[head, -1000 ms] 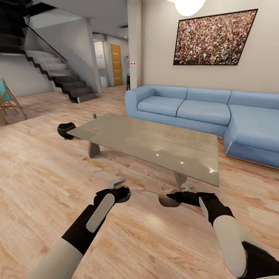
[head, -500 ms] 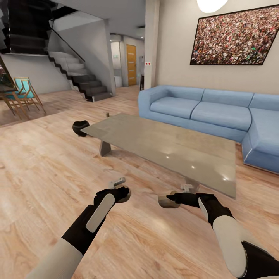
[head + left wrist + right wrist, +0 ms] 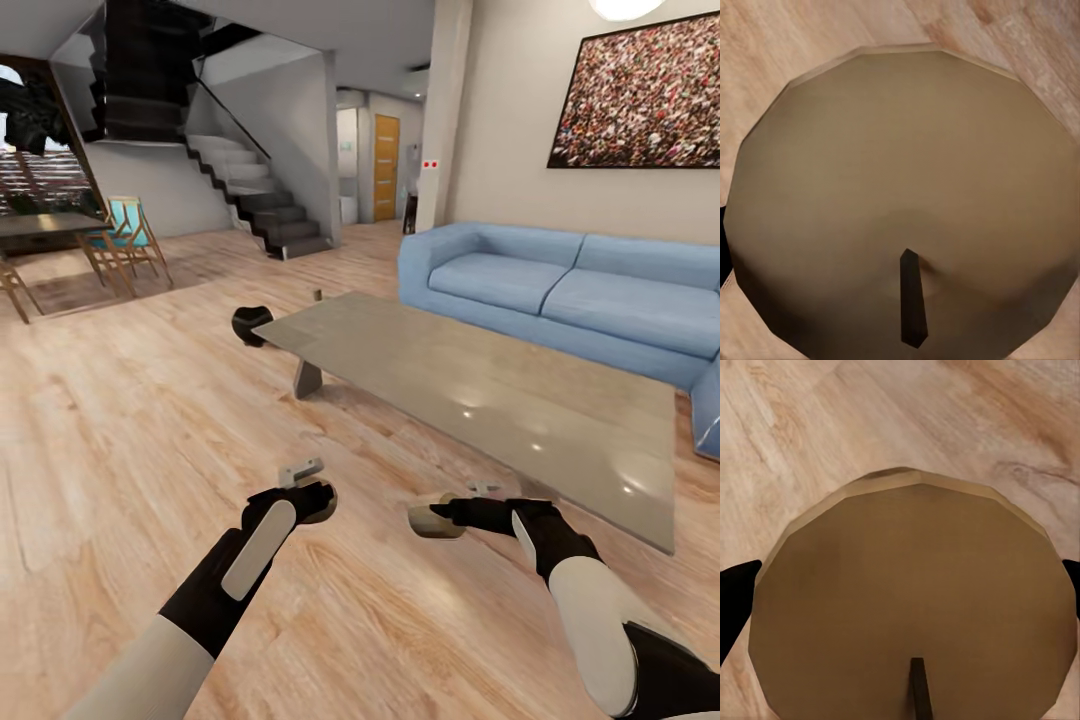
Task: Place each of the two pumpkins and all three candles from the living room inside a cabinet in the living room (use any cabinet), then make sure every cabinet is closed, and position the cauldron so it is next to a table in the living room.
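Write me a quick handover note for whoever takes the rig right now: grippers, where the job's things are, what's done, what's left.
Left gripper: shut on a candle.
Right gripper: shut on a second candle.
Both held low over the wood floor, short of the coffee table.
Cauldron: on the floor at the table's far corner, seemingly already beside it.
Left: find the cabinet, stow both candles, then the third candle and the pumpkins, close every cabinet.

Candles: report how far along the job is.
Done, apparently: the cauldron sits on the floor beside the coffee table.

In hand: the left tool holds one candle, and the right tool holds another candle, both carried above the wood floor.

Left: both candles must go into a cabinet and it must be shut. The third candle and the pumpkins cannot be judged here.
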Tool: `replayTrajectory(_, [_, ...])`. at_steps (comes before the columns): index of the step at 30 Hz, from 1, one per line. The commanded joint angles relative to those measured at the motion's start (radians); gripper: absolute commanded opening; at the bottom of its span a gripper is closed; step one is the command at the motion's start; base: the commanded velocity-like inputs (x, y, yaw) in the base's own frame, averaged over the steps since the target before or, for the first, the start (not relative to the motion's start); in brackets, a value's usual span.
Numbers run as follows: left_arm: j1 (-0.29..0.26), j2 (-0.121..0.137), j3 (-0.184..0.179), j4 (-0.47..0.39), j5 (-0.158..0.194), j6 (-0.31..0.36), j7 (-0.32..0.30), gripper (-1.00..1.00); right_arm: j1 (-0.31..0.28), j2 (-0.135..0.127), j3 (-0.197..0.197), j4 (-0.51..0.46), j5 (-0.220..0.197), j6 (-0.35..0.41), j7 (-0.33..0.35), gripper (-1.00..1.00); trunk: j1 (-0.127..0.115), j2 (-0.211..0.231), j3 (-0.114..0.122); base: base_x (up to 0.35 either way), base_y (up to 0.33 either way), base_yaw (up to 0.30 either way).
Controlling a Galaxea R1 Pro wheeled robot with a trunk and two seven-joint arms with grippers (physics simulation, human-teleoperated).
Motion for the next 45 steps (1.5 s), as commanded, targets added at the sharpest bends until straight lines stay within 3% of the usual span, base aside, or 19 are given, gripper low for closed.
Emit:
replayTrajectory(1, [0.0,0.0,0.0,0.0,-0.002,0.001,-0.001,-1.0,0.0,0.0,-0.001,0.0,-0.003,0.001,-0.006,-1.0,0.0,0.0,0.0,0.22,-0.081,0.276])
replayTrajectory(21, [0.0,0.002,-0.001,0.0,-0.002,0.001,-0.001,-1.0,0.0,0.0,0.001,0.014,0.003,-0.038,-0.041,-1.0,0.0,0.0,0.0,0.165,-0.065,0.282])
replayTrajectory(34, [0.0,0.002,-0.001,0.002,-0.002,0.001,-0.001,-1.0,0.0,0.001,0.001,0.014,0.017,-0.038,-0.071,-1.0,0.0,0.0,0.0,0.029,-0.023,0.282])
replayTrajectory(45, [0.0,0.002,-0.002,0.002,-0.002,0.001,-0.002,-1.0,0.0,0.002,0.001,0.014,0.017,-0.038,-0.071,-1.0,0.0,0.0,0.0,0.207,-0.191,0.282])
